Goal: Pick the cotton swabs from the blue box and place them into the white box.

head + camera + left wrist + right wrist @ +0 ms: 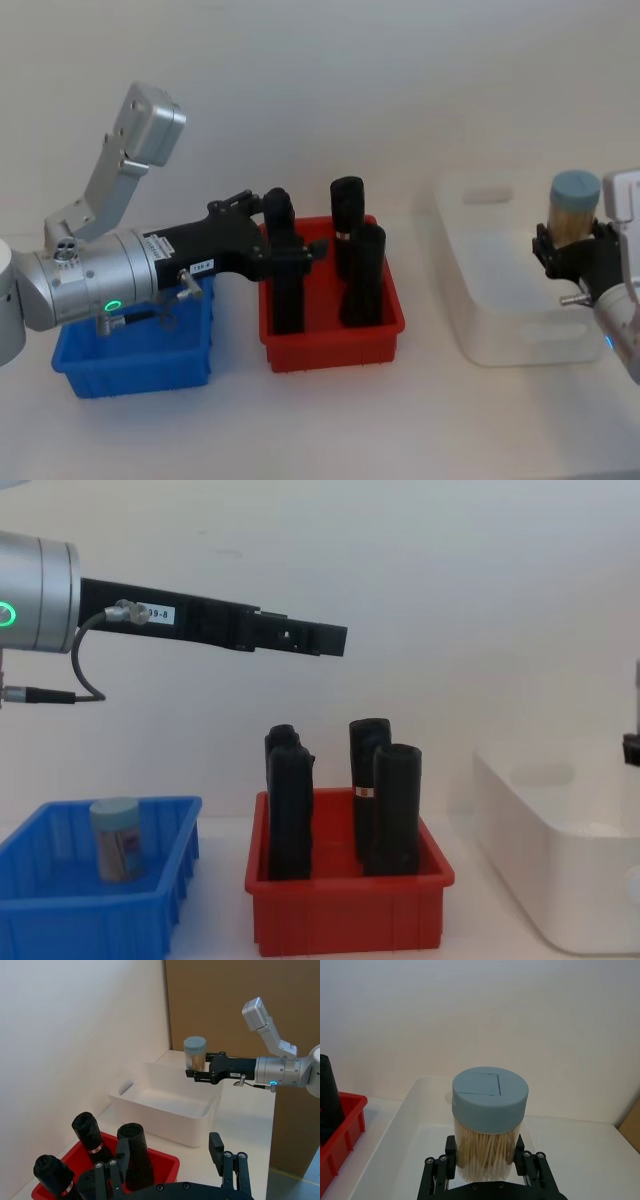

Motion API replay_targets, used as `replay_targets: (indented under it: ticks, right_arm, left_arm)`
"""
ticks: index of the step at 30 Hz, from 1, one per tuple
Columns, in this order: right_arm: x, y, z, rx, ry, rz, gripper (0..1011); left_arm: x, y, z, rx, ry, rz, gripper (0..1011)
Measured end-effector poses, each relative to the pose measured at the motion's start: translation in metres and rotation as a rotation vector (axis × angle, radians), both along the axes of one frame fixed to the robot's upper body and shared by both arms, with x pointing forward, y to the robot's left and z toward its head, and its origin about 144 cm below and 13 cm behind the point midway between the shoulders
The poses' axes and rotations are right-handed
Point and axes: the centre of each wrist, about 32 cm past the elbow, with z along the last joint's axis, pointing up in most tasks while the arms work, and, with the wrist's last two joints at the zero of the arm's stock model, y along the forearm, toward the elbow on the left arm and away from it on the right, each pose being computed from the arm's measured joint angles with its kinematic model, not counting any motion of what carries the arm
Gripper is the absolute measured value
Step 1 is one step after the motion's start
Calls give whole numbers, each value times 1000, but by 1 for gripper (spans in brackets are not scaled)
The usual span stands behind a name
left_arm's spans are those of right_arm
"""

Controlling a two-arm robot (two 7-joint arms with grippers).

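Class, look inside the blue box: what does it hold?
One jar of cotton swabs stands upright in the blue box. From above, the left arm covers much of its inside; anything else there is hidden.

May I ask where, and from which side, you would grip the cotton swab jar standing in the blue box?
Probably from above: the jar stands upright inside the blue box, whose walls hinder a sideways reach. Clamp across its round clear body just under the lid, as the right gripper holds the other jar.
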Motion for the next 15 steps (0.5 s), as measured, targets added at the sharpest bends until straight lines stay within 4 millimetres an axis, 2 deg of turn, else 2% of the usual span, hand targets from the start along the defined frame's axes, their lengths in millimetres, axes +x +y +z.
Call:
replay_targets:
  ticks: [7,15]
  right_arm:
    - [20,-2,-15,1,39,41,664]
    - [34,0,-28,5,69,83,896]
  left_arm:
    - [0,0,0,0,0,0,1004]
    - [0,0,0,0,0,0,1004]
